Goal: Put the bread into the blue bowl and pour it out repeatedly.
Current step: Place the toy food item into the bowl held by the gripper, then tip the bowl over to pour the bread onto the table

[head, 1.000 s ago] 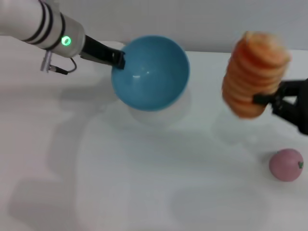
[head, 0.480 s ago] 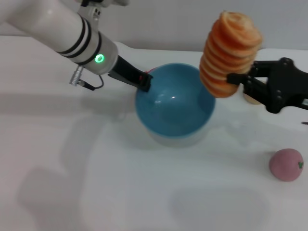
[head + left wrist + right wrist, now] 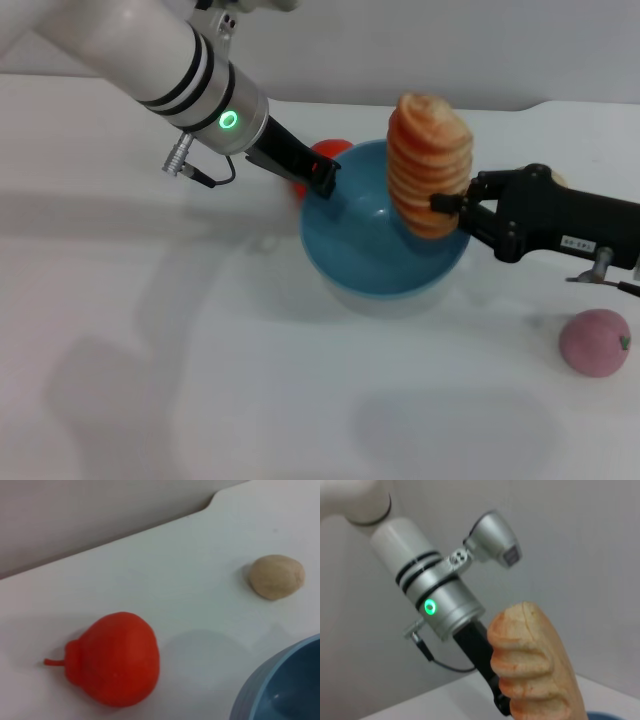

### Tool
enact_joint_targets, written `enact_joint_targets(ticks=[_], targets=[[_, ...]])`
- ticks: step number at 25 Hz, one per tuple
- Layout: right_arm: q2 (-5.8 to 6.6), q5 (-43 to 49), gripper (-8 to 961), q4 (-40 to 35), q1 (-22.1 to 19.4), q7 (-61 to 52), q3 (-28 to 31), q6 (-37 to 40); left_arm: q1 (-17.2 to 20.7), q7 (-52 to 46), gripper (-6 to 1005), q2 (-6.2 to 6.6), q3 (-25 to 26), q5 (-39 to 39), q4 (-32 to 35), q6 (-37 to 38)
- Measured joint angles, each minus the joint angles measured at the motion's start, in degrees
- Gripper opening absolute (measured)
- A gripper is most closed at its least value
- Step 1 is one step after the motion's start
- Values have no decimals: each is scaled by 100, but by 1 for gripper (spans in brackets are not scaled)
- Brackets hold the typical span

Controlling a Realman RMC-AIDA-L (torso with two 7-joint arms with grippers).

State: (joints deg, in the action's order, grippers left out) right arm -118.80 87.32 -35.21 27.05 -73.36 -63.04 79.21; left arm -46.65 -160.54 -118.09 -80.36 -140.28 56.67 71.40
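The light-blue bowl [image 3: 372, 250] is held above the white table, right of centre. My left gripper [image 3: 322, 180] is shut on its far left rim. My right gripper [image 3: 448, 206] is shut on the lower end of the golden-tan ridged bread [image 3: 428, 160]. It holds the bread upright, with the lower end inside the bowl's right half. The right wrist view shows the bread [image 3: 535, 665] close up, with my left arm [image 3: 440, 605] behind it. The left wrist view shows a piece of the bowl's rim [image 3: 280, 687].
A red pear-shaped toy [image 3: 322, 151] lies just behind the bowl, also in the left wrist view [image 3: 112, 657]. A small beige ball [image 3: 276, 576] lies farther back right. A pink ball [image 3: 595, 342] lies at the front right. The table's back edge is near.
The left gripper has carried the bowl right and a little nearer. The right gripper has moved the bread left and down, from beside the bowl to inside its right half.
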Motion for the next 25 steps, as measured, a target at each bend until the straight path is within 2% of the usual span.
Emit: enact_joint_targets(ticks=[3, 11, 17, 21, 25], targets=[[-8, 0, 117, 12, 2, 0, -144, -137, -112, -2, 16, -12, -52, 4, -21, 169], [1, -42, 209, -144, -87, -173, -226, -80, -330, -10, 16, -29, -237, 13, -169, 228], [20, -49, 408, -511, -341, -291, -166, 27, -370, -74, 16, -30, -241, 13, -197, 212], [11, -269, 408, -906, -675, -300, 29, 44, -411, -113, 16, -31, -247, 11, -202, 174], [44, -734, 407, -1017, -1009, -674, 536, 103, -433, -86, 17, -40, -282, 13, -181, -99]])
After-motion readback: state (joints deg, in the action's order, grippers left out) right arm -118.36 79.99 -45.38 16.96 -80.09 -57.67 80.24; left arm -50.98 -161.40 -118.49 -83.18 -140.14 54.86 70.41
